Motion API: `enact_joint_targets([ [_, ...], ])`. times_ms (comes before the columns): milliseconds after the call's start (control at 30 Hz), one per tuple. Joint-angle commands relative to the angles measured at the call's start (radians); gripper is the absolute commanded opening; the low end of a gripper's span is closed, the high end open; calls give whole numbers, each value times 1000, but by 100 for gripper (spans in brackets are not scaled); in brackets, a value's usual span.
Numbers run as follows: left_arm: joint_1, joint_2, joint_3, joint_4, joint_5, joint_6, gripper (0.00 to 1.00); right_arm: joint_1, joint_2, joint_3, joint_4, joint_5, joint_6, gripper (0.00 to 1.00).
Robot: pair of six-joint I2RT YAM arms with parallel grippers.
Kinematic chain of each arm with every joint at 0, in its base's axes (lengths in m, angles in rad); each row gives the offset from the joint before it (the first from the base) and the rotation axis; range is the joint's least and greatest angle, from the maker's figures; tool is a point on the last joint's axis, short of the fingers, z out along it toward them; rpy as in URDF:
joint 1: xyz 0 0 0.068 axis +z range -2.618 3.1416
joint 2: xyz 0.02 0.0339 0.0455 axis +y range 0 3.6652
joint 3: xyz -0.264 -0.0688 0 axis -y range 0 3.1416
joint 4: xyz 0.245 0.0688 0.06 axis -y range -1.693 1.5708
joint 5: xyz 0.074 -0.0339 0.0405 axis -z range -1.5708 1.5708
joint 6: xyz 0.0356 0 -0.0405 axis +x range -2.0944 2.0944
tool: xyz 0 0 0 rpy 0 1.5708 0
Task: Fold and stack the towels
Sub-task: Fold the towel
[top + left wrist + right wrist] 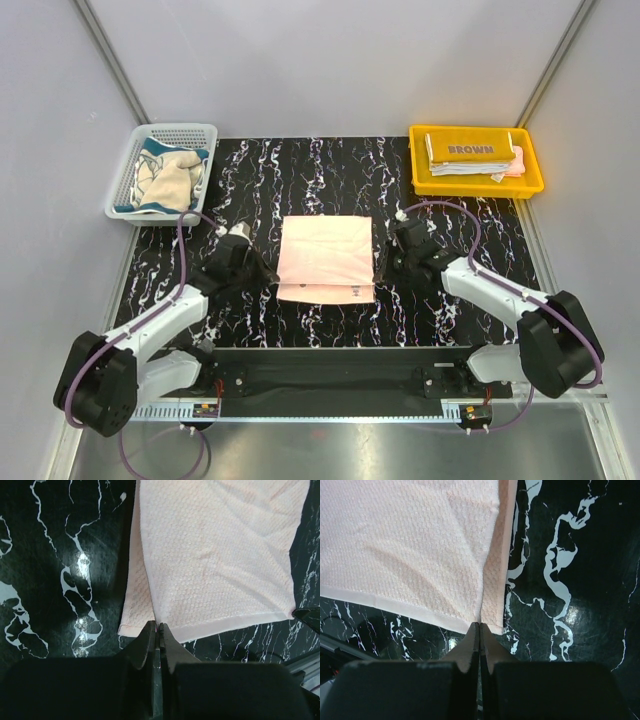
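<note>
My left gripper [156,629] and right gripper [479,627] are both closed tight, tips meeting opposite edges of the pink towel [326,258] lying mid-table; I cannot tell whether cloth is caught. Beyond, folded towels [472,155] fill the yellow tray [420,182], and a crumpled towel [168,178] sits half-hidden in the basket [124,188]

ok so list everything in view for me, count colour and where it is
pink towel: one, pale pink, folded flat at the table's middle
basket towels: crumpled heap, cream and teal, count unclear, in the basket
tray towels: folded stack, mustard-yellow "BROWN" one on top, white and pink beneath, in the tray
basket: one, white mesh, far left corner
tray: one, yellow, far right corner
table: one, black with white veins
left pincer: one, dark, shut, apparently pinching the pink towel's left edge
right pincer: one, dark, shut, apparently pinching its right edge
</note>
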Motion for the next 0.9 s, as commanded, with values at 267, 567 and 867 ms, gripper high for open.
enact_joint_targets([
  [267,-21,13,-52,65,-25,-21,0,24,23,-41,63,25,28,0],
  [567,-21,-37,14,-7,-35,-4,0,23,-42,24,-33,74,5,0],
  [867,-21,-99,14,-52,-45,-10,0,26,-94,2,-51,59,18,0],
])
